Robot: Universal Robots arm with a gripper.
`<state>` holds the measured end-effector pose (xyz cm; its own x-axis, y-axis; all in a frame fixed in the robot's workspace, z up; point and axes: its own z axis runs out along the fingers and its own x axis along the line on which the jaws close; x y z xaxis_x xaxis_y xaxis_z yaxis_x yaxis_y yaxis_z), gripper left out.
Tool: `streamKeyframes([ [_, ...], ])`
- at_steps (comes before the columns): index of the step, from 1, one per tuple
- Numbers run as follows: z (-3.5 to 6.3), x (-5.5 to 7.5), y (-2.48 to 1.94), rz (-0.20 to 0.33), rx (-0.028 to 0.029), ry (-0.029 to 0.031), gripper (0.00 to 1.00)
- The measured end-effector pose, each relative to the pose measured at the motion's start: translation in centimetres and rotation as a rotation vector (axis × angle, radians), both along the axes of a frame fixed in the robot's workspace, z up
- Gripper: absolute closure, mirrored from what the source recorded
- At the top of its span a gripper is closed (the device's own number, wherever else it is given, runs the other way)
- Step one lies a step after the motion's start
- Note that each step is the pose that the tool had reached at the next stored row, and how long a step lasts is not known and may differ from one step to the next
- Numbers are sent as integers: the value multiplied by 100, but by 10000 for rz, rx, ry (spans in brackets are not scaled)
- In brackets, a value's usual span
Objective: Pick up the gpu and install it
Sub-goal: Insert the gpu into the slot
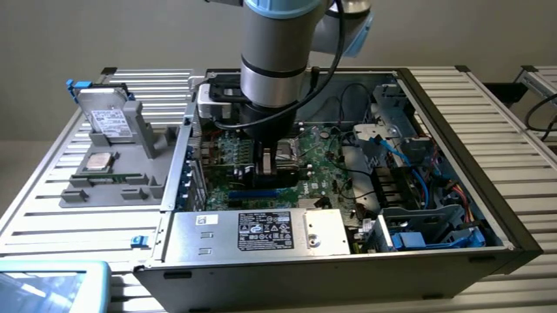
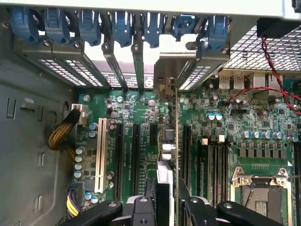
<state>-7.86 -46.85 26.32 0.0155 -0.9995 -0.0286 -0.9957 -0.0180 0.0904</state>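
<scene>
1. In the exterior view, soft and even light falls from above. The bench (image 1: 487, 124) slats shine pale grey with no hard glare.
2. The arm (image 1: 274, 59) throws a dull shadow into the computer case (image 1: 304, 287), so the interior under it is dim.
3. The power supply (image 1: 252, 231) lid carries a mild sheen.
4. In the wrist view, the rear slot openings (image 2: 124, 54) burn out to white.
5. The motherboard (image 2: 136, 108) is evenly lit, and the case wall beside it sits in shade.
6. The gpu (image 2: 163, 181) gleams pale along its edge between the dark, slightly soft jaws.
7. Straight lines bend outward near the wrist view's edges.
</scene>
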Motion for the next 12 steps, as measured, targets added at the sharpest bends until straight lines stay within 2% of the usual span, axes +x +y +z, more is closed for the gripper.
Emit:
streamKeyframes([
  [4, -5, -5, 25, -3, -105, -13, 72],
  [5, -5, -7, 33, -3, -116, -14, 72],
  [12, -11, -28, 51, 0, -113, -23, 72],
])
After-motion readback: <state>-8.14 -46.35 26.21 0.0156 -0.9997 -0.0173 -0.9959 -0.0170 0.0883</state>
